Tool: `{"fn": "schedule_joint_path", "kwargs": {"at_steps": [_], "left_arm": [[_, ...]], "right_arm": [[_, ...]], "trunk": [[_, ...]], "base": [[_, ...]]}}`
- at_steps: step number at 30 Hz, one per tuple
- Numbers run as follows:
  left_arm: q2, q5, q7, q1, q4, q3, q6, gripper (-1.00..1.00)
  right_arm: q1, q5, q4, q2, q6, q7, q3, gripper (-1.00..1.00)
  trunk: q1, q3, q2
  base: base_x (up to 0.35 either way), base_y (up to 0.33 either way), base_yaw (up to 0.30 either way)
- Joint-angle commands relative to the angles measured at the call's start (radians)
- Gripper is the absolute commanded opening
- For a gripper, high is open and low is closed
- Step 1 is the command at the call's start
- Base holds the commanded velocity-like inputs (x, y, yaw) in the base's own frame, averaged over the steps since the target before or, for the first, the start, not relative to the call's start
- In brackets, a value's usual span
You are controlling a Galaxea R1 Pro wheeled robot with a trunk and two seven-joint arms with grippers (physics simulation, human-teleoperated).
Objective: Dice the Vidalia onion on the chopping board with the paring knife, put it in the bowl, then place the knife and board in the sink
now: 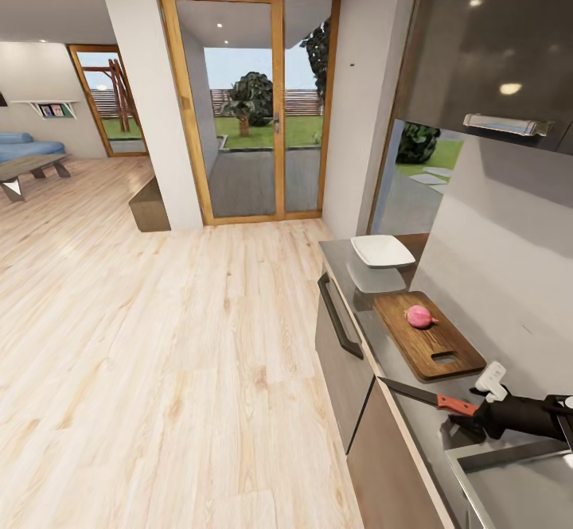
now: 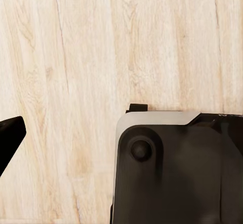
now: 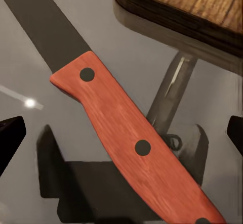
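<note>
The pinkish-red Vidalia onion (image 1: 420, 317) rests whole on the brown chopping board (image 1: 430, 336), which lies on the dark countertop (image 1: 422, 429). Beyond the board sits the white square bowl (image 1: 383, 250). The paring knife (image 1: 434, 398) lies flat on the countertop between the board and the sink (image 1: 517, 485). My right gripper (image 1: 468, 424) is open right over the knife's red handle (image 3: 136, 140), with one fingertip (image 3: 10, 138) on either side and apart from it. The board's edge (image 3: 192, 6) is just beyond. My left gripper (image 2: 121, 138) hangs open over the wooden floor, holding nothing.
A white part of the right wrist shows behind the knife. A dark drawer handle (image 1: 339, 316) juts from the cabinet front. Pale wood floor (image 1: 175, 338) stretches left toward glass doors (image 1: 247, 107). The robot's dark base (image 2: 177, 173) sits under the left gripper.
</note>
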Motion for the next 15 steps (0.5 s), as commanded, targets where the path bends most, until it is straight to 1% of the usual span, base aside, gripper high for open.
{"fn": "schedule_joint_path", "kwargs": {"at_steps": [1, 3, 15], "left_arm": [[0.0, 0.01, 0.002, -0.001, 0.003, -0.009, -0.005, 1.0], [0.0, 0.01, 0.002, -0.001, 0.003, -0.009, -0.005, 1.0], [0.0, 0.01, 0.002, -0.001, 0.003, -0.009, -0.006, 1.0]], "right_arm": [[-0.001, 0.003, -0.001, 0.0, 0.009, -0.004, -0.001, 1.0], [-0.001, 0.002, 0.002, 0.0, 0.009, -0.023, -0.001, 1.0], [-0.001, 0.003, 0.013, 0.004, 0.009, -0.046, 0.003, 1.0]], "trunk": [[0.001, -0.002, -0.002], [0.001, -0.002, -0.002], [0.001, -0.002, -0.002]], "base": [[0.0, 0.0, 0.0], [0.0, 0.0, 0.0], [0.0, 0.0, 0.0]]}}
